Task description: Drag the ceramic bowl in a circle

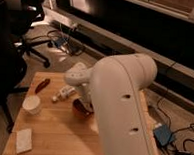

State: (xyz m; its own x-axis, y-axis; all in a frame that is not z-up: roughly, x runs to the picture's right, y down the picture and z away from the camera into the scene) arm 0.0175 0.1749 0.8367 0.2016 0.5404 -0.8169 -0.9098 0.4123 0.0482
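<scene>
The arm hides the hand and much of the ceramic bowl.

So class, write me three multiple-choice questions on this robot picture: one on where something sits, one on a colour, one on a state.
1. Where is the white cup relative to the ceramic bowl?
A. left of it in the picture
B. inside it
C. on the floor

2. What colour is the bowl?
A. blue
B. reddish-brown
C. green

3. How does the cup stand?
A. tipped over
B. upside down
C. upright

Answers: 1 A, the cup stands apart near the table's left edge. 2 B, its glossy rim shows beside the arm. 3 C, its open mouth faces up. The gripper is at the bowl, largely hidden by the arm.
</scene>
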